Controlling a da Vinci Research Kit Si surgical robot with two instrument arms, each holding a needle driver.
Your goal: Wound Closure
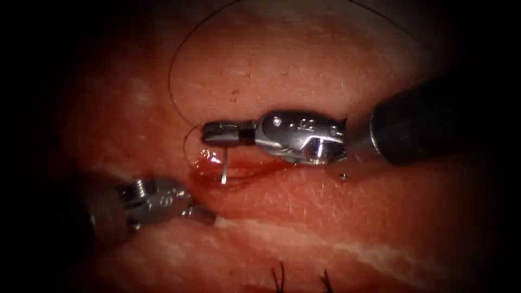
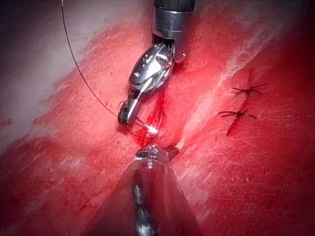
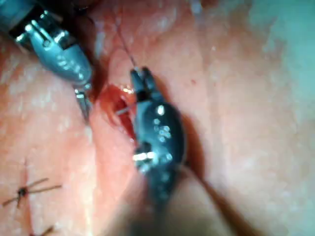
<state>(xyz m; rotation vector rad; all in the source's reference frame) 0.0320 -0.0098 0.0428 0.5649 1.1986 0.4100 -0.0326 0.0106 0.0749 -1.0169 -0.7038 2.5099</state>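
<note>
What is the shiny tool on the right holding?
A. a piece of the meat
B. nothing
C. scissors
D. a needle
D. The right arm's tool has its jaws shut on the needle, near its thread end, and the needle's other end goes down into the cut in the tissue.

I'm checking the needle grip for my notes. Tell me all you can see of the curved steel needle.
The thin, shiny curved steel needle is clamped in the shut jaws of the right arm's silver needle driver, seemingly near one end; the exact spot is hidden. Its visible length hangs down from the jaws, and its lower end meets the wet red cut in the pink pork tissue; the tip cannot be made out. Dark thin thread loops away near the jaws.
</note>
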